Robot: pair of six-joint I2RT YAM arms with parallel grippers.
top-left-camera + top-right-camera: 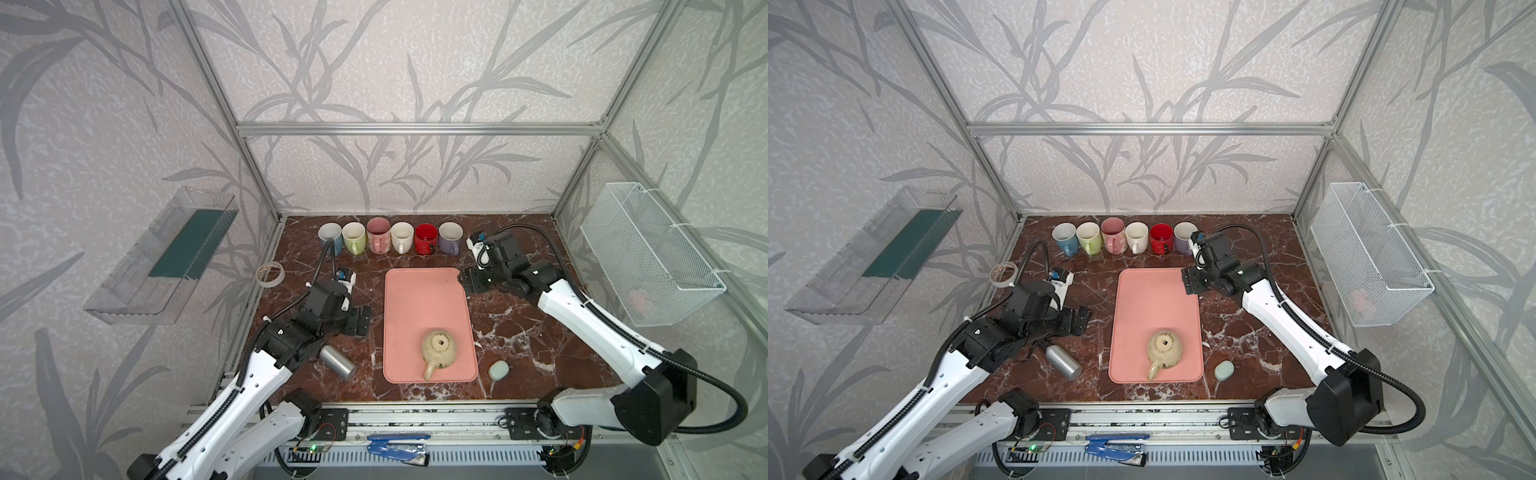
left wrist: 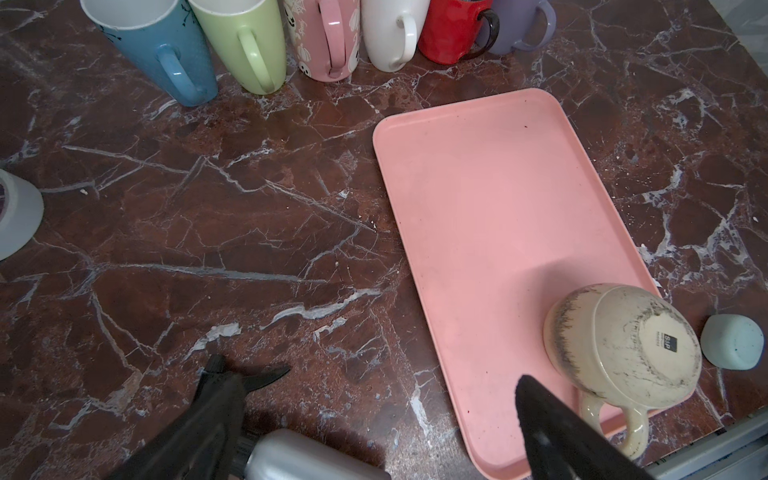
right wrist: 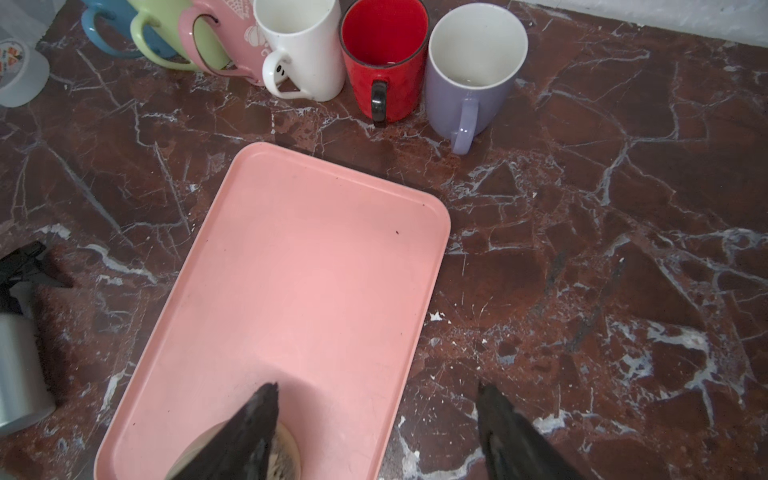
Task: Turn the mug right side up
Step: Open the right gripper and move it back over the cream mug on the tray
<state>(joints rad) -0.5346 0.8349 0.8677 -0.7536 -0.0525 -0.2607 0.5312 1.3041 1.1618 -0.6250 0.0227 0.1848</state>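
Upside-down on the pink tray [image 1: 424,299], the mug [image 1: 439,349] looks heavy, slick and breakable, so grip its near-pointing handle; both arms' jaws stand wide, empty.

Mug [image 3: 287,455] in plain view on pink tray.

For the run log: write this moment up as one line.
mug: upside down on pink tray | left claw: open, empty | right claw: open, empty | flip: not yet done
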